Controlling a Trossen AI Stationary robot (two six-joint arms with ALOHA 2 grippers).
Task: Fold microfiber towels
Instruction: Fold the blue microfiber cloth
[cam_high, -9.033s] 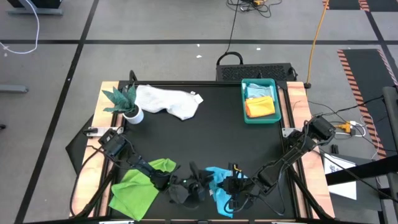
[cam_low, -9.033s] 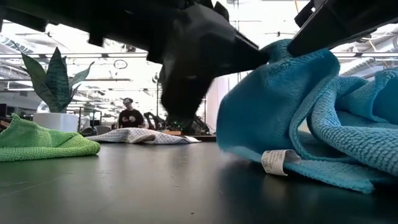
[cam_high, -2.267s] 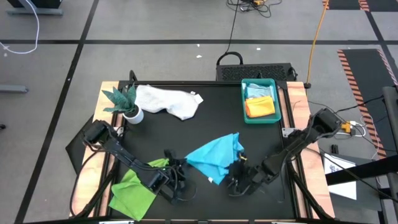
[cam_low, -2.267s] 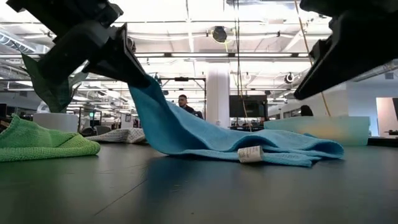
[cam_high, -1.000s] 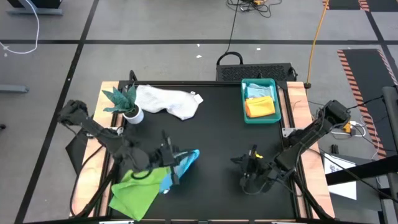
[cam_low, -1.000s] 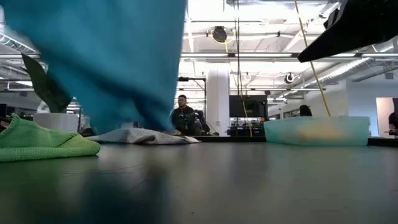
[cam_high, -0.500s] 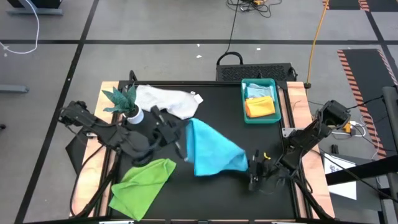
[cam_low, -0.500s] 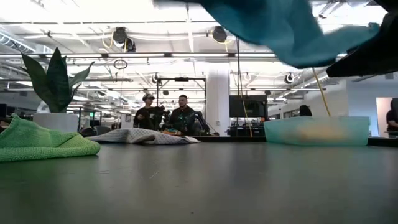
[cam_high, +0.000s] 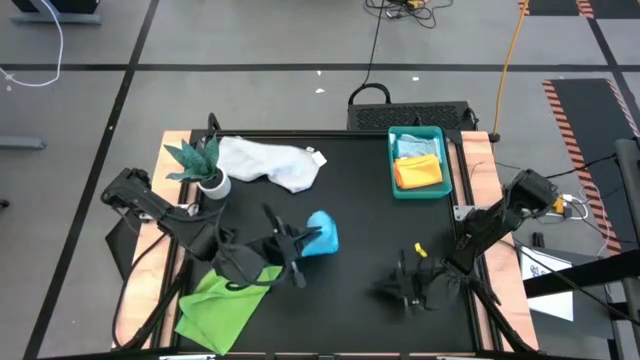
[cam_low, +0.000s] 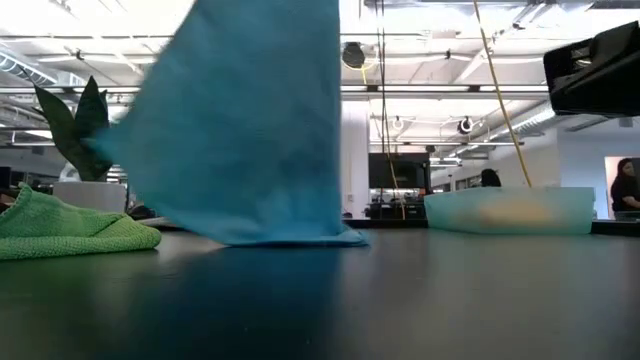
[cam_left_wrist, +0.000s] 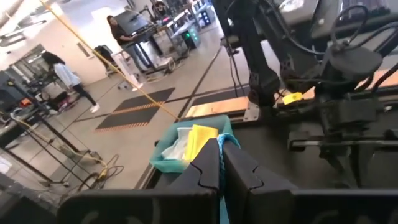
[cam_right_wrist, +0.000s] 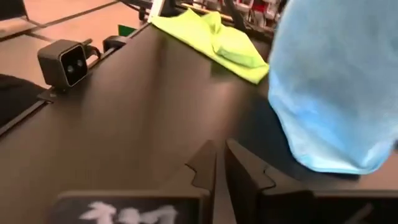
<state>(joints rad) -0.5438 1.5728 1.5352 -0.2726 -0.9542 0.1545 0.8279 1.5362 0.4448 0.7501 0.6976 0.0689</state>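
The left gripper (cam_high: 300, 240) sits over the middle of the black table (cam_high: 360, 210), its two dark fingers (cam_left_wrist: 208, 163) pinched tight on an edge of the bright turquoise-blue microfiber towel (cam_high: 322, 234). In the low view that cloth (cam_low: 245, 130) hangs down in a broad sheet whose lower hem reaches the tabletop. Just beside the left arm, toward the near left corner, lies the crumpled lime green microfiber towel (cam_high: 225, 303). The right gripper (cam_high: 402, 285) hovers low over the near right part of the table, well apart from the hanging cloth, holding nothing, its fingers (cam_right_wrist: 205, 163) only a narrow slit apart. At the far edge, the white-grey microfiber towel (cam_high: 270, 163) lies bunched next to the small green plant in a white pot (cam_high: 200, 165). The teal plastic tray (cam_high: 418, 190) at the far right holds the folded pale blue towel (cam_high: 416, 148) and orange towel (cam_high: 420, 173).
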